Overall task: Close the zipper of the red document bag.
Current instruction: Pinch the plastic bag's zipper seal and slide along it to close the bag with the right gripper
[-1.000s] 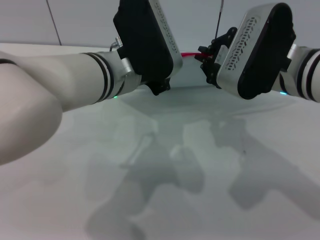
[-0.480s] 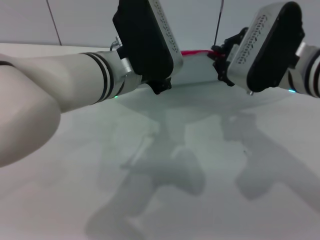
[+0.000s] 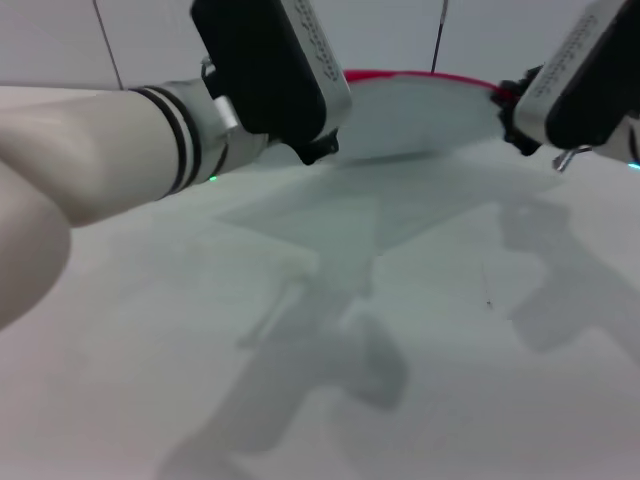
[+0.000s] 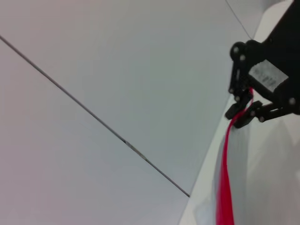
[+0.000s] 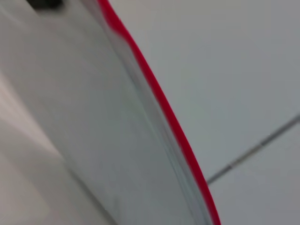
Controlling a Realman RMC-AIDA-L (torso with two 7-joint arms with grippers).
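The red document bag [image 3: 420,118] is a pale translucent pouch, and its far edge is lifted off the table between my two grippers. The zipper [image 3: 415,76] runs along that raised edge as a thin red arc. In the left wrist view, my right gripper [image 4: 240,115] is shut on the zipper [image 4: 225,187] at its far end. In the head view the right gripper [image 3: 508,105] sits at the zipper's right end. My left gripper [image 3: 312,142] is at the zipper's left end with its black fingertips showing below its black housing; the bag hangs lifted from it. The right wrist view shows the zipper [image 5: 159,98] close up along the bag [image 5: 84,117].
The white table [image 3: 330,380] lies under both arms and carries their shadows. A pale wall [image 3: 400,30] with dark seams stands close behind the bag. My left forearm [image 3: 90,150] fills the upper left of the head view.
My right gripper has moved right along the red edge, and my left gripper has shifted up and left. More of the zipper and bag now shows between them, lifted higher.
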